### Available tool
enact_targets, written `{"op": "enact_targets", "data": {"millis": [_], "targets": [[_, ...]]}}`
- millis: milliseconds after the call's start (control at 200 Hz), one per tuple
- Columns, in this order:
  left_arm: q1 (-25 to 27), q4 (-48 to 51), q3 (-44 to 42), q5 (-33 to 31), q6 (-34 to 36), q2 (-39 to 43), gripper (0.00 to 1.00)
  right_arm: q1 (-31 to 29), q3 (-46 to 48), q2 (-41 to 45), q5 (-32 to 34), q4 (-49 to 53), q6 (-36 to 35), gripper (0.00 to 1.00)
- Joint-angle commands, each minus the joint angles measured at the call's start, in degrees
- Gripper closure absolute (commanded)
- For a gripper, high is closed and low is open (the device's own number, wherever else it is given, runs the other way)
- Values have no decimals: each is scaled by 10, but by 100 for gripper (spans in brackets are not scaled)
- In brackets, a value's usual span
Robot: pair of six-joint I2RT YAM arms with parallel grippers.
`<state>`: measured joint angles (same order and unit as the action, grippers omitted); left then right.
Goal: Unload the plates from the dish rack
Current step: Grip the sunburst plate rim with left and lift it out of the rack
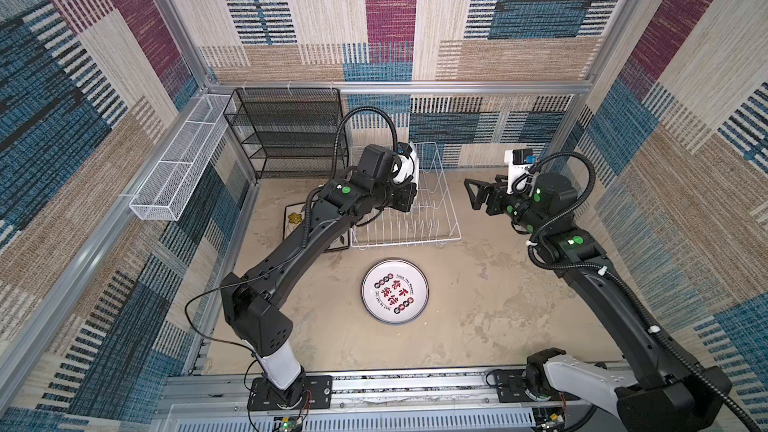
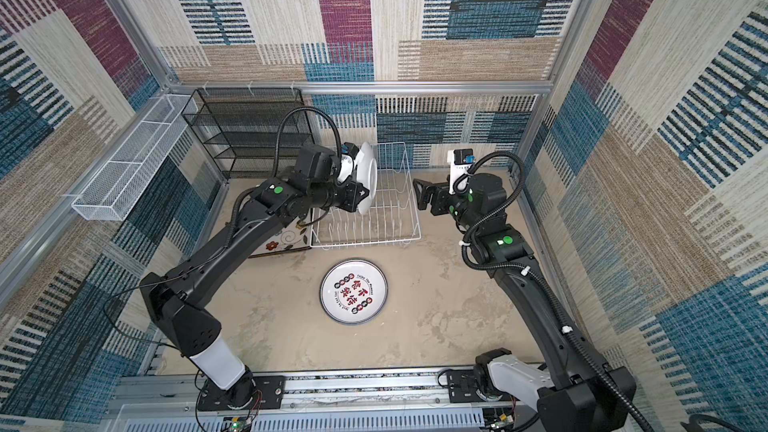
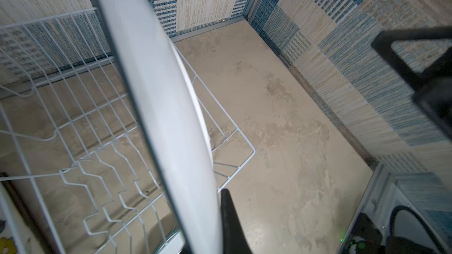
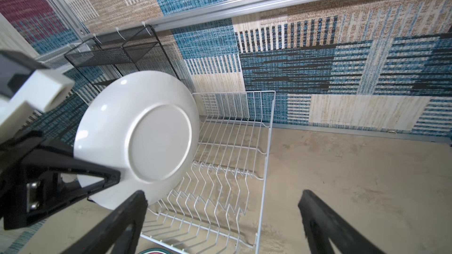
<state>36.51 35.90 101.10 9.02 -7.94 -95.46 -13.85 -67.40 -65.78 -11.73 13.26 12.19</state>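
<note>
Patchwork carpet walls are enclosing a beige bench, and your left end effector is pinching the rim of a round white glazed plate, holding it upright over the white wire dish rack. Your right end effector is hovering spread wide beside the rack. Going by its gloss, the plate is looking stiff, slick and breakable, so a deep bite on the rim is serving you best.
</note>
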Motion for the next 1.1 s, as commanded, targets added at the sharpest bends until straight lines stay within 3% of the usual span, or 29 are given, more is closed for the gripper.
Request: {"op": "enact_targets", "data": {"millis": [0, 436, 661, 1097], "targets": [[6, -65, -57, -58, 127, 44, 100, 27, -45, -31, -128, 30, 59, 1], [86, -179, -231, -308, 411, 121, 100, 31, -111, -116, -269, 37, 114, 1], [125, -262, -285, -382, 517, 116, 100, 31, -120, -150, -295, 46, 135, 1], [173, -391, -348, -471, 687, 83, 100, 26, -121, -211, -318, 81, 152, 21]]}}
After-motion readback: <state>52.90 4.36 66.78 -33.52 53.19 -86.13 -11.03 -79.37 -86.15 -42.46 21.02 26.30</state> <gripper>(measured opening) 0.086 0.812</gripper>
